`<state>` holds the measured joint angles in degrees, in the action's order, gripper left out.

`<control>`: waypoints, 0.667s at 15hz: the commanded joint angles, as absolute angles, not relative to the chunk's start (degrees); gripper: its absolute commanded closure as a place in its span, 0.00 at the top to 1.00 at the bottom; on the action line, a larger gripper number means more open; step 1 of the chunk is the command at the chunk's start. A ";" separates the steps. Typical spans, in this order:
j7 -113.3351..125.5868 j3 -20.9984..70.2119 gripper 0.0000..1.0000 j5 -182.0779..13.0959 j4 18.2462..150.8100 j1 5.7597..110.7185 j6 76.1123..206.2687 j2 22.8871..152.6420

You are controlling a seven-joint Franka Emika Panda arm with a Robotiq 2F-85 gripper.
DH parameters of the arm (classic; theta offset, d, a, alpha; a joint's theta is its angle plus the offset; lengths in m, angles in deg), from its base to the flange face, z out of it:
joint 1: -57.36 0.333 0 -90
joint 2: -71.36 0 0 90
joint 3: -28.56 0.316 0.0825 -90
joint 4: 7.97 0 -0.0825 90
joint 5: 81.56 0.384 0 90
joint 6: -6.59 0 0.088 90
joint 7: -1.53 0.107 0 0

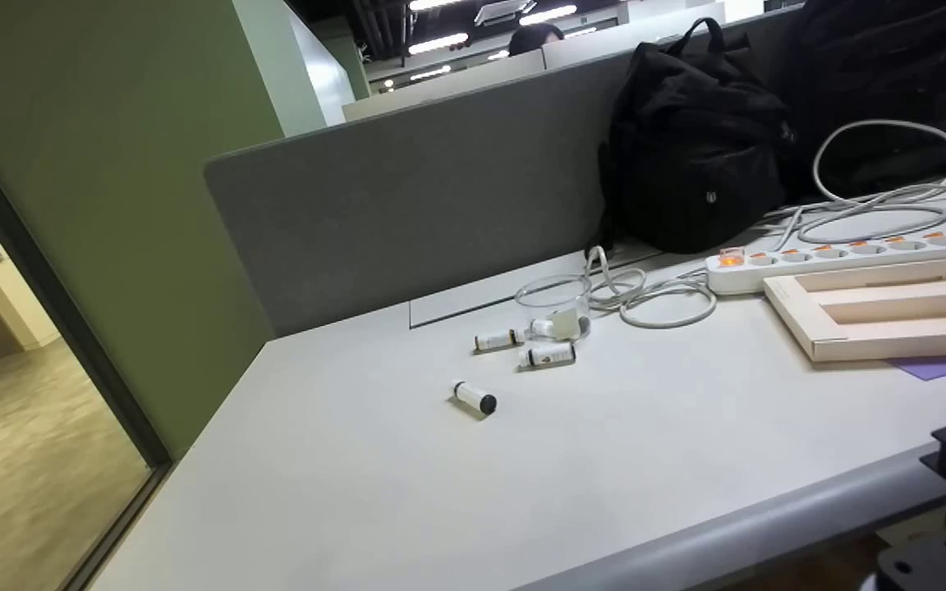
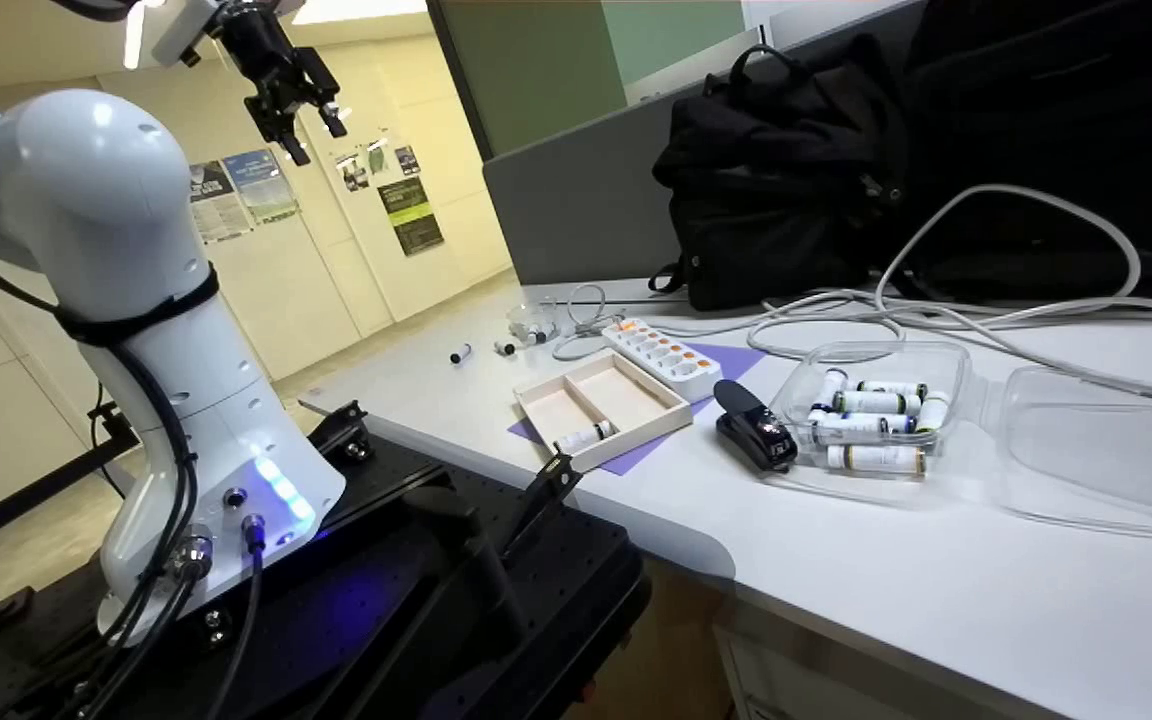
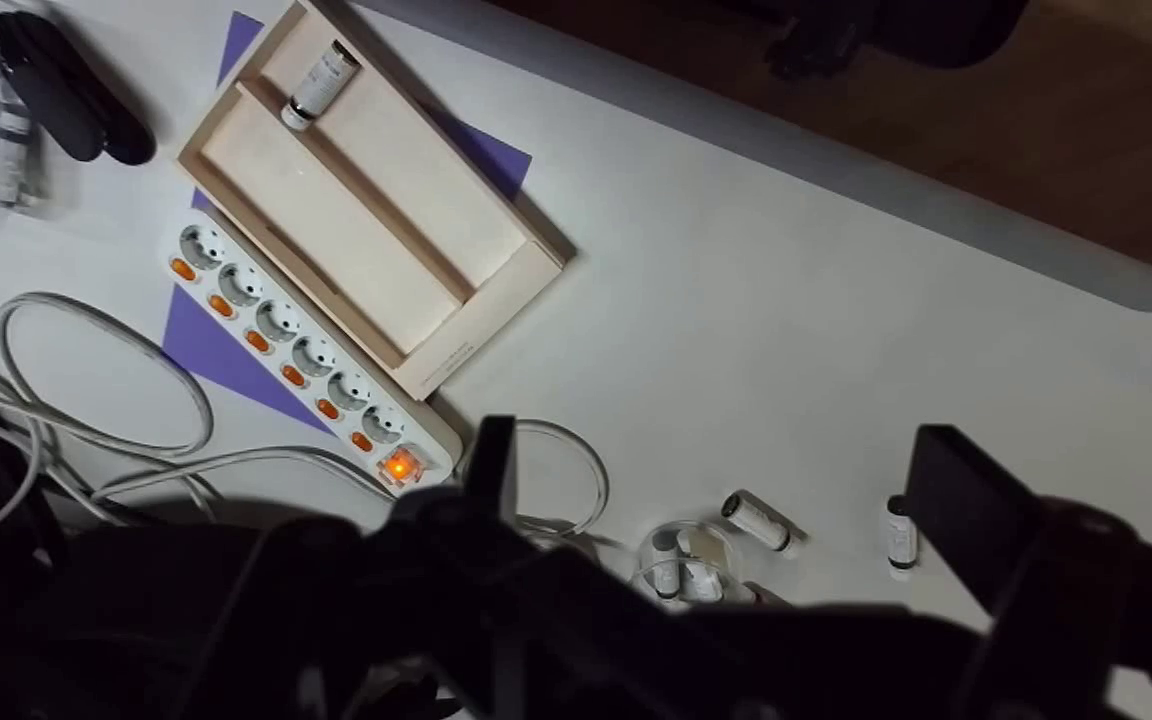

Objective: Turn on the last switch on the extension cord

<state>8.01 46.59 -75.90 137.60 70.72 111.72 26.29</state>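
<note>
The extension cord is a long white power strip on the table, in both exterior views and the wrist view. It has a row of round sockets with small orange switches beside them. The switch at one end, near the tray's corner, glows orange. The switch at the opposite end looks unlit. My gripper is raised high, well away from the strip. In the wrist view the gripper has its fingers wide apart with nothing between them; the strip lies left of them, below.
A wooden tray sits against the strip, over a purple sheet. White cable loops behind. Black backpacks stand at the back. A black stapler-like object, a clear box of vials and loose vials lie around.
</note>
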 commanded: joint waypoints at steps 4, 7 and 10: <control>6.18 43.56 1.00 -79.92 137.35 67.28 125.03 32.74; 3.38 38.90 1.00 -81.21 137.18 63.88 140.92 40.20; 3.83 35.01 1.00 -81.62 134.86 59.64 151.17 50.44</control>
<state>3.36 38.15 -80.48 138.35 62.37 144.49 40.87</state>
